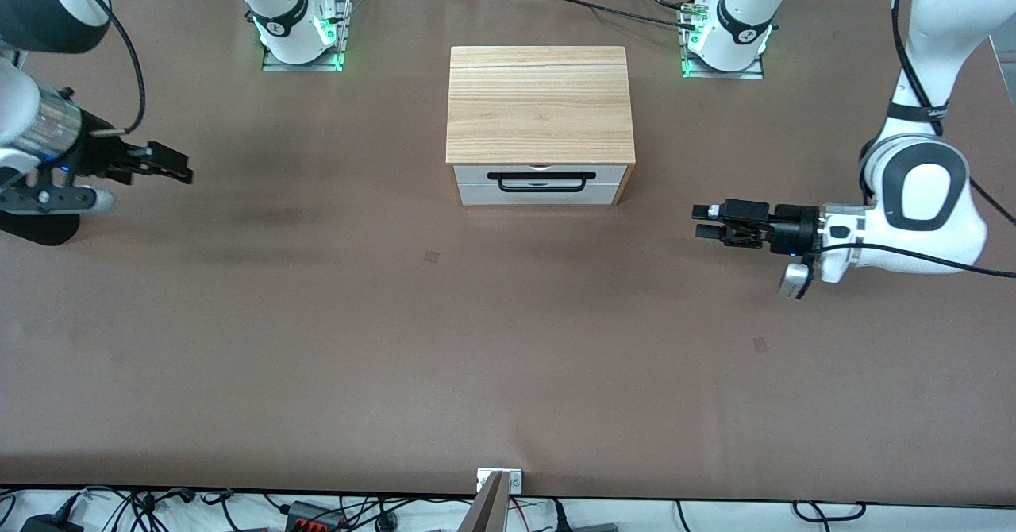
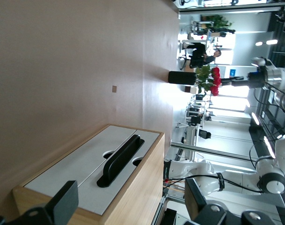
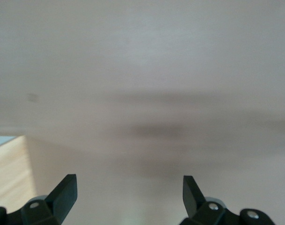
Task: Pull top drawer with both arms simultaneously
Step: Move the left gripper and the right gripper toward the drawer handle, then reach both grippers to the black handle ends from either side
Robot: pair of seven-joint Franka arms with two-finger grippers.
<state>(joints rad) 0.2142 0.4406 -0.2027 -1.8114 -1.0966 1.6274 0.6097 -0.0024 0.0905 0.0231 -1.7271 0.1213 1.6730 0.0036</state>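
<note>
Top drawer (image 1: 540,175), the shallow one with the white front panel and wide black bar handle (image 1: 541,181), sits shut in the small cabinet with the light wood top (image 1: 540,103), which stands on the brown desk (image 1: 397,341) between my two bases and a little nearer the front camera than they are. I take that cabinet as my landmark.

My left arm (image 1: 925,190) is out toward its own end of the desk from the cabinet, and my left pincer (image 1: 705,222) hovers over bare desk, fingers apart, pointing toward the cabinet and holding nothing. My right arm (image 1: 40,151) is well away toward its end, and my right pincer (image 1: 176,165) also hangs over bare desk with its fingers spread wide and empty. Neither touches the handle.

As I judge it, the step in hand is the approach. To do it well I should bring both pincers in front of the drawer, one at each end of the bar so they do not crowd each other, and turn them so the fingers straddle the bar. I should close both before pulling, then draw straight out from the cabinet together, at the same pace, so the drawer does not skew or drag the light cabinet along.

Both drawers, the top and the lower white one (image 1: 538,194), are closed, so I cannot tell what, if anything, lies inside.
</note>
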